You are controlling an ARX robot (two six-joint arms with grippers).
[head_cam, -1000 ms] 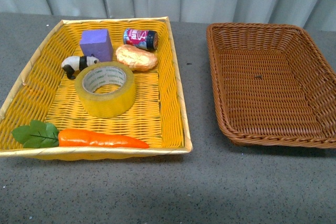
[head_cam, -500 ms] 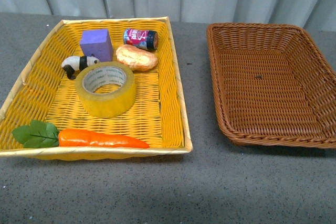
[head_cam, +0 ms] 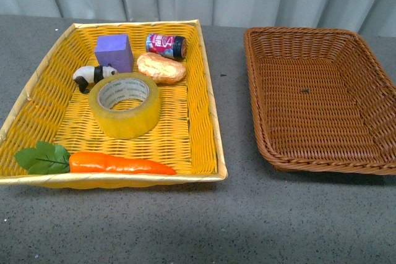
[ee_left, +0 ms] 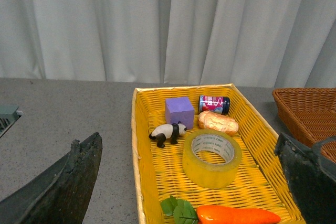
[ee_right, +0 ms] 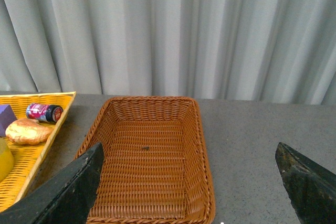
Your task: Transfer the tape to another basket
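Both end effectors hang w/ fingers point(ee_left: 68, 182) wide apart, gripping nothing. Ahead of L end effector point(ee_left: 189, 137): carrot point(ee_left: 239, 216) nearest, then tape point(ee_left: 211, 159) lying flat mid yellow basket point(ee_left: 135, 150), in line w/ the gap between its fingers; panda point(ee_left: 167, 133), purple block point(ee_left: 179, 112), bread point(ee_left: 218, 123), can point(ee_left: 214, 104) further off. Brown basket point(ee_right: 152, 100) sits on desk point(ee_right: 247, 145) straight ahead of R end effector point(ee_right: 189, 145).
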